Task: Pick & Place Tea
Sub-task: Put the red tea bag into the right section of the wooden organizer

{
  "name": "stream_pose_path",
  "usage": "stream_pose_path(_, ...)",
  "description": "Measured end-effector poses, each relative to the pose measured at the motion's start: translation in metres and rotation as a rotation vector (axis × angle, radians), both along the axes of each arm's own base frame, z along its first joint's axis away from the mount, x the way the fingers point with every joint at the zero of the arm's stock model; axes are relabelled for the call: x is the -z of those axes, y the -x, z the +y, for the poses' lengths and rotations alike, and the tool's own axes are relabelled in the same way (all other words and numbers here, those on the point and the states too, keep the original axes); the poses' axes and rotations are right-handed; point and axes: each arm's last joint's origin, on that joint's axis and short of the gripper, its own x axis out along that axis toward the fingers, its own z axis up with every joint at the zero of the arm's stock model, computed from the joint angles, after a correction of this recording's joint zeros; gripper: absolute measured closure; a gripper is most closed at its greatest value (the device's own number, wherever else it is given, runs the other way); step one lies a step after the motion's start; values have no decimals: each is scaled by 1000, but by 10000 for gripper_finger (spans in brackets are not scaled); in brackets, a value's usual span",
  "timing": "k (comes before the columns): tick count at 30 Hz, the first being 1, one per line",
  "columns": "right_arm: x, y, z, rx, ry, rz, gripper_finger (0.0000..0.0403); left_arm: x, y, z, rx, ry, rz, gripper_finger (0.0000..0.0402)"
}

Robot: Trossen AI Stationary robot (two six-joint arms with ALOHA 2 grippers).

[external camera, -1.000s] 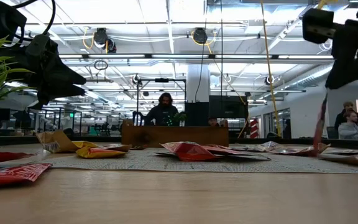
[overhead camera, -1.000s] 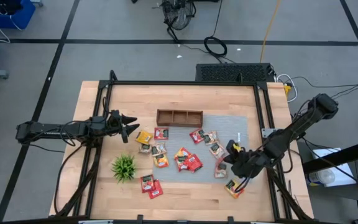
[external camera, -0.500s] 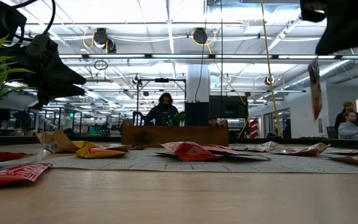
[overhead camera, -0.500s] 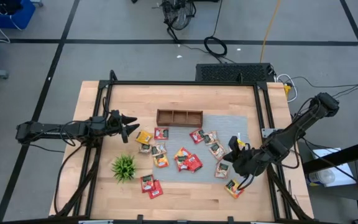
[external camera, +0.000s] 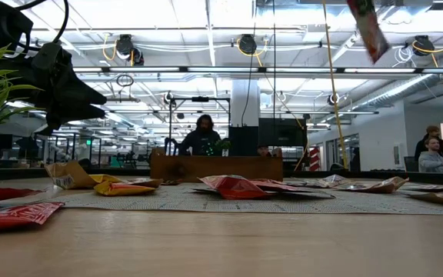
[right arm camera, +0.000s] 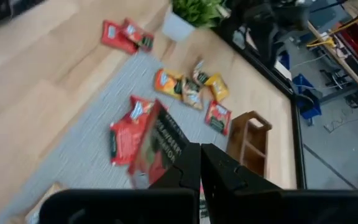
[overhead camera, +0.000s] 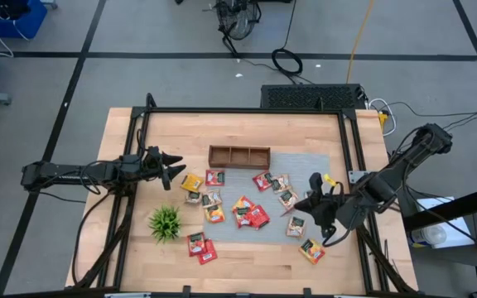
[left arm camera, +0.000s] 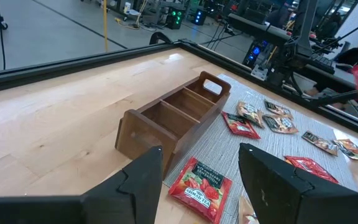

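The wooden table point(overhead camera: 139, 248) fills the middle of the high view, with a grey mat point(overhead camera: 309, 170) laid over its right half. At twelve o'clock of the table's centre a three-compartment wooden tray point(overhead camera: 238, 156) is set, and all three of its compartments are seen empty from the left wrist view. The tea packets point(overhead camera: 251, 213) are scattered flat across the mat and the bare wood all around the centre, with a small green plant point(overhead camera: 165, 221) standing at eight o'clock among them. The left gripper point(overhead camera: 171, 169) is held at nine o'clock, off the surface, its jaws parted wide and nothing between them. The right gripper point(overhead camera: 315, 205) is raised above the mat at four o'clock, pinched closed on a red tea packet point(right arm camera: 146, 144), which is seen dangling high in the low view. The packet is judged to be very light, thin and limp, with a slick wrapper that could slip or swing; it is best taken by one edge or corner, where the fingers can get under it, and carried without jerks.
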Motion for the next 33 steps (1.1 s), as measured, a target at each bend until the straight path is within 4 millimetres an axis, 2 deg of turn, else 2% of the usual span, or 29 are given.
stream_pose_path(11, -40, -4, -8, 66, -106, -75, 403, 0, 0, 0, 0, 0, 0, 190)
stream_pose_path(15, -39, -6, -10, 68, -79, -65, 403, 0, 0, 0, 0, 0, 0, 190)
stream_pose_path(21, -39, -16, -28, 116, -108, -53, 403, 0, 0, 0, 0, 0, 0, 190)
stream_pose_path(33, -39, -40, -78, 230, -153, -55, 403, 0, 0, 0, 0, 0, 0, 190)
